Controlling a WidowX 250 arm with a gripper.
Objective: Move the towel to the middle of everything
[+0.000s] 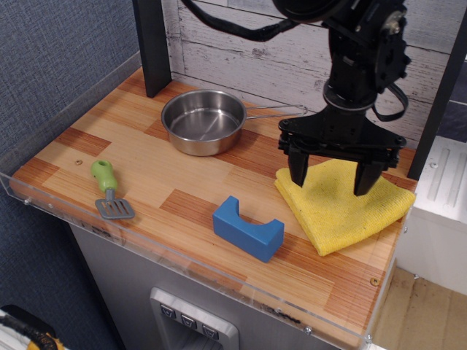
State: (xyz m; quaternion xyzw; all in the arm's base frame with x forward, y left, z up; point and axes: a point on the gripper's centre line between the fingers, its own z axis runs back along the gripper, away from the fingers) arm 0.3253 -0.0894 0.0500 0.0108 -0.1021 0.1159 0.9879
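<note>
Pincer (pixel 333 180) spread wide over the towel (pixel 343 203), gripping nothing.
Best drop straight down and pinch a fold near its centre.

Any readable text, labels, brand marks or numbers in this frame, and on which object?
None. The towel, pan, spatula, blue block and end effector carry no legible marks. The small panel buttons below the counter may bear symbols, but they are too small to read.

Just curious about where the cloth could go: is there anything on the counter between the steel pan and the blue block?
No. Between the steel pan and the blue block only bare wooden counter shows in this view.
</note>
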